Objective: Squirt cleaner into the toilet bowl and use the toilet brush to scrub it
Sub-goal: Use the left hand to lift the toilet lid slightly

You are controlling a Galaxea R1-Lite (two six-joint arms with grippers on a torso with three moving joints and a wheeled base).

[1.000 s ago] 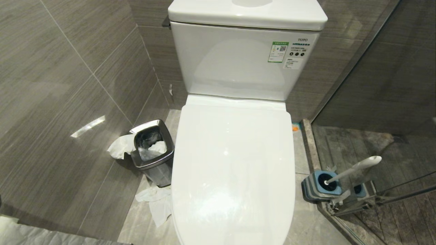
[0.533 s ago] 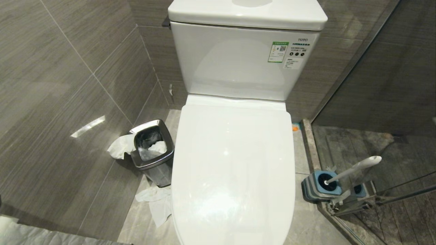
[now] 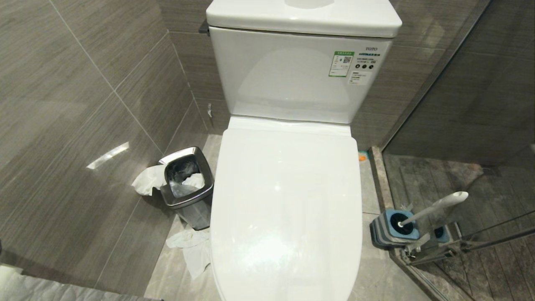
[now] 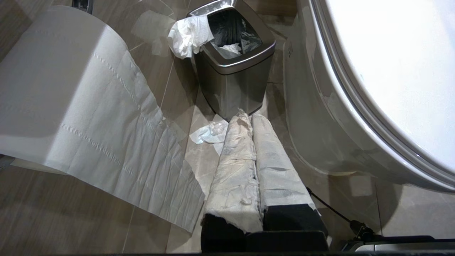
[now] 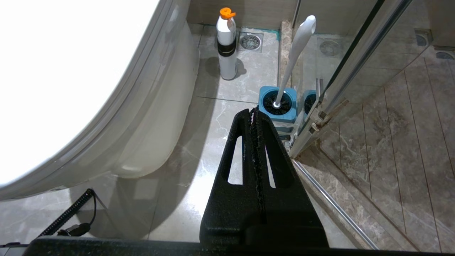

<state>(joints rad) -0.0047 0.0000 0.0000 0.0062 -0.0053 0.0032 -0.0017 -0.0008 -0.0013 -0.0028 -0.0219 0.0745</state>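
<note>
The white toilet (image 3: 286, 200) stands in the middle with its lid down, so the toilet bowl is hidden. The toilet brush (image 3: 434, 207) leans in its blue-and-grey holder (image 3: 393, 230) on the floor to the right. No cleaner liquid shows. A white bottle with an orange cap (image 5: 226, 49) stands by the toilet's base. My right gripper (image 5: 253, 111) is shut and empty, low beside the toilet, pointing at the holder (image 5: 277, 106) and the brush handle (image 5: 296, 53). My left gripper (image 4: 249, 115), with white-wrapped fingers, is shut on the other side. Neither arm shows in the head view.
A steel bin (image 3: 186, 188) with tissue stands left of the toilet, just ahead of my left gripper. Crumpled tissue (image 3: 192, 248) lies on the floor. A sheet of toilet paper (image 4: 89, 117) hangs near the left arm. A glass shower door (image 5: 355, 60) stands right of the brush holder.
</note>
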